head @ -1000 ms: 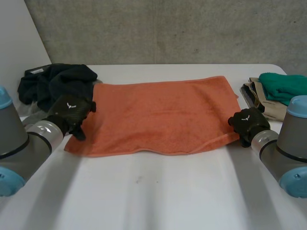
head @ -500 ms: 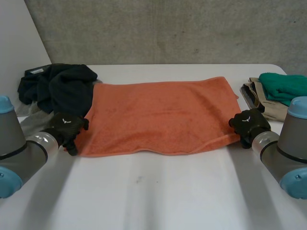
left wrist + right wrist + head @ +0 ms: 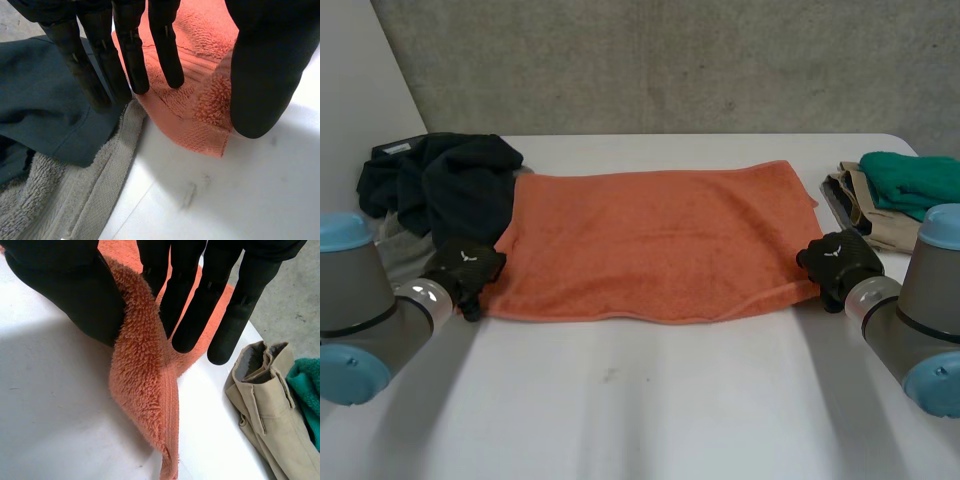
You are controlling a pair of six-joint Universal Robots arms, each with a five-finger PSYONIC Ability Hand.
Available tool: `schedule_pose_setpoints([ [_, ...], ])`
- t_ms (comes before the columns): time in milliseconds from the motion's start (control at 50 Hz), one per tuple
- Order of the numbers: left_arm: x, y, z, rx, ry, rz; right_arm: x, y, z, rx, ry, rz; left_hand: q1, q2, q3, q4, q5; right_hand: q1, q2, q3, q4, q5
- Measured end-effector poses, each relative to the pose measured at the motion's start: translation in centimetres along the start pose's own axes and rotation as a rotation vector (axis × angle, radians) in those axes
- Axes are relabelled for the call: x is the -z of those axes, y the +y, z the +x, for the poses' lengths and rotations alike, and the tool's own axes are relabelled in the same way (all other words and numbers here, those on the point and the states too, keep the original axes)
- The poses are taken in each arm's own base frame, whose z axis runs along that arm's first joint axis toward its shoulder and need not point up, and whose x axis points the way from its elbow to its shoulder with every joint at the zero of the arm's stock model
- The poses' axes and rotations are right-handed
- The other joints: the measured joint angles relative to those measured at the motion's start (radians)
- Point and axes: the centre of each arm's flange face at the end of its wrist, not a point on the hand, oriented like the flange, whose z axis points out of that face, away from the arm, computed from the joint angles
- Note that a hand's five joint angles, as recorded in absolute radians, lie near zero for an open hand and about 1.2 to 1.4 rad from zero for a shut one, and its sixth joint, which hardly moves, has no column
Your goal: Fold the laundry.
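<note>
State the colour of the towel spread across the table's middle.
Orange; the towel shows best in the head view.

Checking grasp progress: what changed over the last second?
The left hand slid toward the robot along the left edge of the towel to its near corner, taking hold there and pulling it in slightly. The right hand stayed pinching the near right corner; dark clothes and folded pile unchanged.

The head camera sits up high between the two arms. It looks down over the white table (image 3: 650,420) to the grey wall (image 3: 670,60) behind. The wrist cameras look along the left hand (image 3: 130,50) and the right hand (image 3: 192,305) from very close. Each shares one near corner of the orange towel (image 3: 650,245) with the head camera.
</note>
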Motion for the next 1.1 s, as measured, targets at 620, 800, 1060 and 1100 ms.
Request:
schedule_pose_setpoints([
  [620, 12.5, -12.6, -5.9, 0.042, -0.235, 0.285, 9.4, -9.4, 8.7, 0.118, 0.068, 0.0, 0.479, 0.531, 0.523, 0.534, 0.503, 0.0, 0.0, 0.0, 0.0, 0.0],
  [800, 11.3, -9.3, -4.1, 0.046, -0.109, 0.085, 9.2, -8.4, 8.8, 0.212, -0.051, -0.121, 0.479, 0.531, 0.523, 0.534, 0.503, 0.0, 0.0, 0.0, 0.0, 0.0],
  [1060, -0.7, -13.1, -6.8, -0.014, -0.307, 0.269, -1.5, -8.5, 11.6, 0.161, 0.265, 0.049, 0.479, 0.533, 0.532, 0.538, 0.503, 0.0, 0.0, 0.0, 0.0, 0.0],
  [1100, -1.6, -15.6, -8.2, 0.001, -0.392, 0.362, -2.2, -10.4, 13.4, 0.129, 0.387, 0.155, 0.479, 0.533, 0.532, 0.538, 0.503, 0.0, 0.0, 0.0, 0.0, 0.0],
])
